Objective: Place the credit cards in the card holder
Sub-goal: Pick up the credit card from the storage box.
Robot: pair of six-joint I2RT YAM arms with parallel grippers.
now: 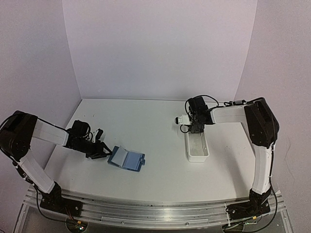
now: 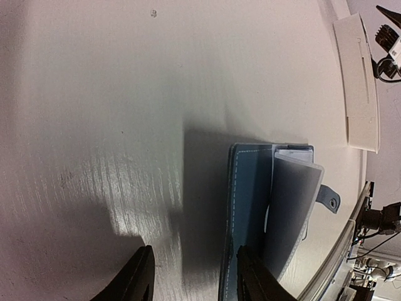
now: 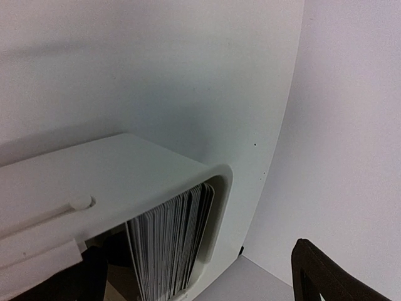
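The left tool (image 2: 194, 276) stands part open and clasps nothing, low over the white counter (image 2: 94, 94). The small blue folding wallet (image 2: 250, 200) lies open just ahead of it, its stitched near edge reaching in beside one finger (image 2: 254, 279), with a pale inner flap (image 2: 291, 213) raised and a snap tab (image 2: 329, 199) on the side away from the tool. The right tool (image 1: 197, 128) is spread wide and holds nothing, hanging over the far end of the long white plastic tray (image 3: 156, 169), where a stack of thin white cards (image 3: 169, 244) stands on edge just beneath it.
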